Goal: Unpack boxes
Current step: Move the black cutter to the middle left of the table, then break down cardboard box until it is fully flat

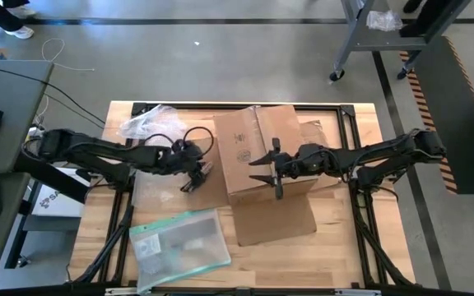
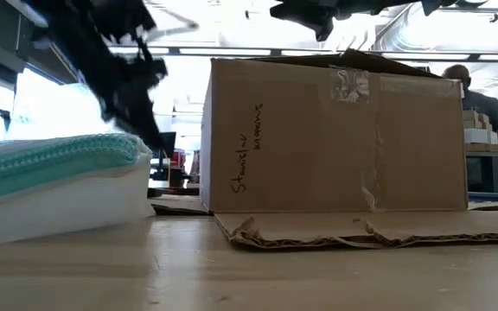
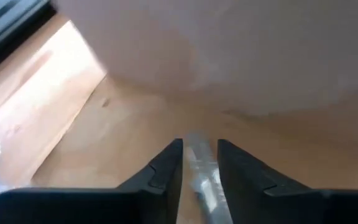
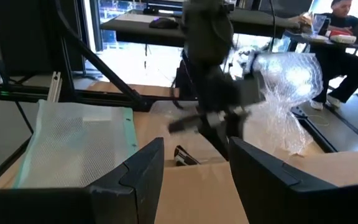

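The cardboard box (image 1: 262, 152) is sitting mid-counter (image 1: 344, 247). The right tool (image 1: 275, 167) is hovering over it, fingers parted, empty — the left tool (image 1: 192, 178) is hanging beside it, slightly parted, empty.

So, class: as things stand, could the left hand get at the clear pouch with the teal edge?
Probably yes. The pouch lies flat on the table with nothing on it, and the left hand hovers close by, beside the box, with a clear plastic sheet between.

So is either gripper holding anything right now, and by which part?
Neither: the left gripper stands beside the box, and the right gripper hangs open above it.
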Robot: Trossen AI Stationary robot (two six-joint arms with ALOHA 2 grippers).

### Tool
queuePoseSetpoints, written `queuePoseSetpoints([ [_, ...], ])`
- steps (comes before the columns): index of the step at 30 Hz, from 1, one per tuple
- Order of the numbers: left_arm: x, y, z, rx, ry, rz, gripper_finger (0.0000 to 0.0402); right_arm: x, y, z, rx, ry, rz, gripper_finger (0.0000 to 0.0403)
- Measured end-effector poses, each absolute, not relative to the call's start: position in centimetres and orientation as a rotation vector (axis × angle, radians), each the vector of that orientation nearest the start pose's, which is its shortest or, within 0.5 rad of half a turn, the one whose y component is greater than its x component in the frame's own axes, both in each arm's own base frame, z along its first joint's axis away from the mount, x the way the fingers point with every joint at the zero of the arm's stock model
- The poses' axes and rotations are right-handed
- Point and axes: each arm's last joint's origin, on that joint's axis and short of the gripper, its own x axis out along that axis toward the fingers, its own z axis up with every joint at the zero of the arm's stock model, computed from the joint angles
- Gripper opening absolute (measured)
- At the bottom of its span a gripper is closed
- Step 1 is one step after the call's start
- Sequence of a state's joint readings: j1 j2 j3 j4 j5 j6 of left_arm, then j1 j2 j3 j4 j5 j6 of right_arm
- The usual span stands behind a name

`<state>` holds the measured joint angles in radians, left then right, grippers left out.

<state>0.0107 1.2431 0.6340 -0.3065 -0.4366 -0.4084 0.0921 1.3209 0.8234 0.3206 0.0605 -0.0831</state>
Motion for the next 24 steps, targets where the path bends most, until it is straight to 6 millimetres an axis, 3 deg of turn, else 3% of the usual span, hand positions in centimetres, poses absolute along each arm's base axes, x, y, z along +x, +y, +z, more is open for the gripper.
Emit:
queuePoseSetpoints([
  [7, 23.8, 2.5, 13.4, -0.259, 0.909, 0.528, 0.0094, 29.3, 2.5, 27.7, -0.096, 0.183, 0.039, 0.0165],
  [12, 23.2, 1.7, 12.2, -0.415, 1.071, 0.458, 0.0080, 29.2, 2.5, 27.5, -0.083, 0.211, 0.039, 0.0165],
  [17, 20.1, -1.0, 13.6, -0.517, 1.288, 0.385, 0.0057, 29.1, 2.5, 27.2, -0.085, 0.240, 0.040, 0.0165],
  [20, 17.5, -2.2, 15.5, -0.539, 1.420, 0.450, 0.0045, 29.1, 2.5, 27.1, -0.086, 0.255, 0.040, 0.0165],
  [24, 15.8, -3.1, 19.1, -0.567, 1.348, 0.544, 0.0034, 28.5, 2.7, 27.6, -0.069, 0.251, 0.047, 0.0165],
])
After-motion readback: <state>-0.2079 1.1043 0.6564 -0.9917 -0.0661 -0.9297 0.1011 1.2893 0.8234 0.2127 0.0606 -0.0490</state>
